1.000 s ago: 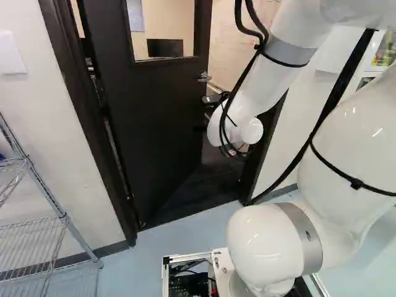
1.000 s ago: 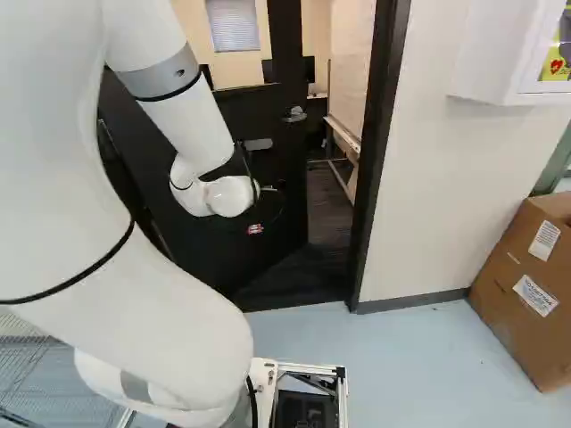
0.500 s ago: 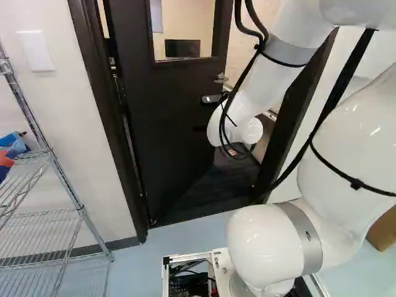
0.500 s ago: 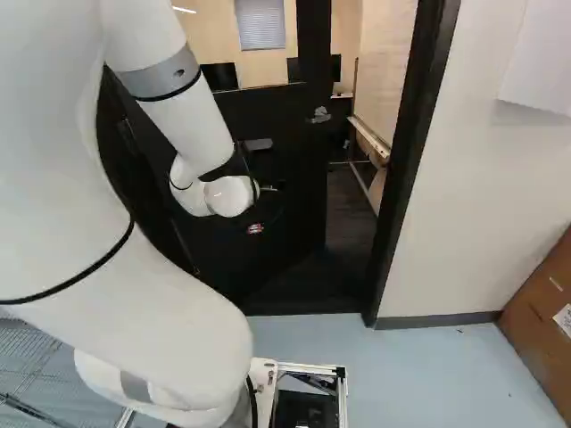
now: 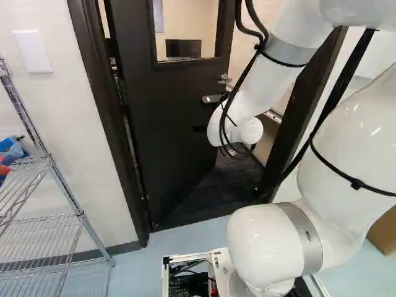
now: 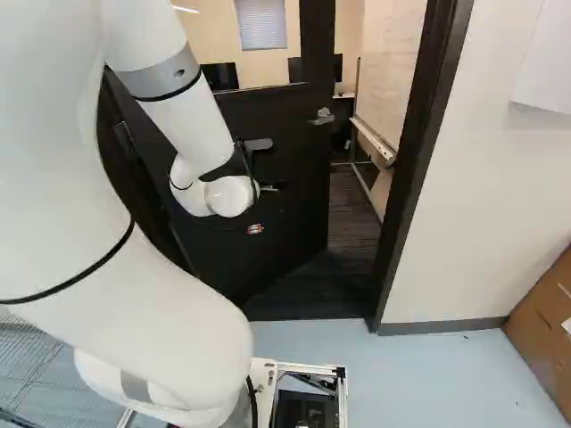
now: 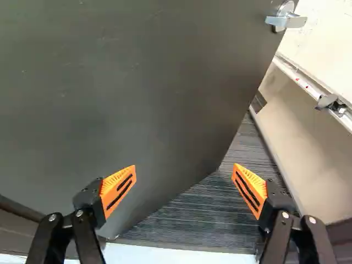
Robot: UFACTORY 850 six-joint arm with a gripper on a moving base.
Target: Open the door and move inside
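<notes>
Gripper (image 7: 184, 170) fingers stand wide apart with nothing between them, and from where I stand the work looks roughly half done. The door (image 5: 167, 117) is unlatched and swung part way into the far room, hinged at the left of the left base view, so a gap shows between its free edge and the door frame (image 6: 409, 178). Its lever handle (image 6: 322, 117) is on that free edge, and no finger is on it. What is left, I judge, is the larger move: the base (image 5: 185, 257) sits on the pale floor (image 6: 428, 374) on this side, short of the dark floor (image 7: 214, 203) inside. The door probably wants a further push before base and arm can pass, or either could catch on its edge or the frame.

As for the pose, the arm (image 6: 192, 107) rises from the base, bends over high up and slopes down and forward, its wrist low in front of the door, below the handle and to the hinge side of it. Seen from the wrist, the door's face spreads ahead, its free edge running down toward the space between the fingers. Whether any part of the arm touches the door, I cannot tell.
</notes>
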